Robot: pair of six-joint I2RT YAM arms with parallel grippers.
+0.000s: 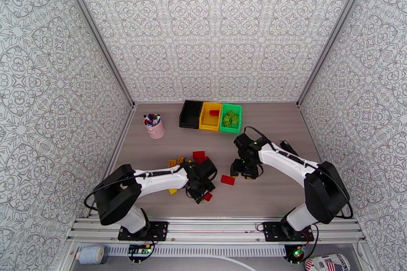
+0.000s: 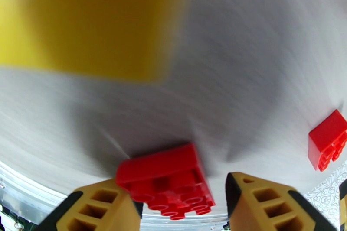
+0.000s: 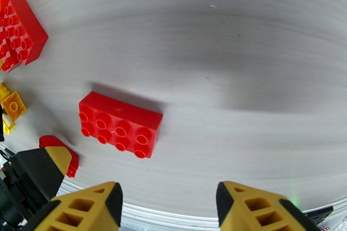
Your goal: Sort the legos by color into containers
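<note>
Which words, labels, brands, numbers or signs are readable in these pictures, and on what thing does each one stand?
None can be read.
The studs of the red brick show no legible mark.
The pink cup shows no print.
The object with stars and stripes at the near right edge has a flag pattern; any lettering on it is too small to tell.

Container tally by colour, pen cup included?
Black bin: 1
Yellow bin: 1
Green bin: 1
Pink cup: 1
Total: 4
</note>
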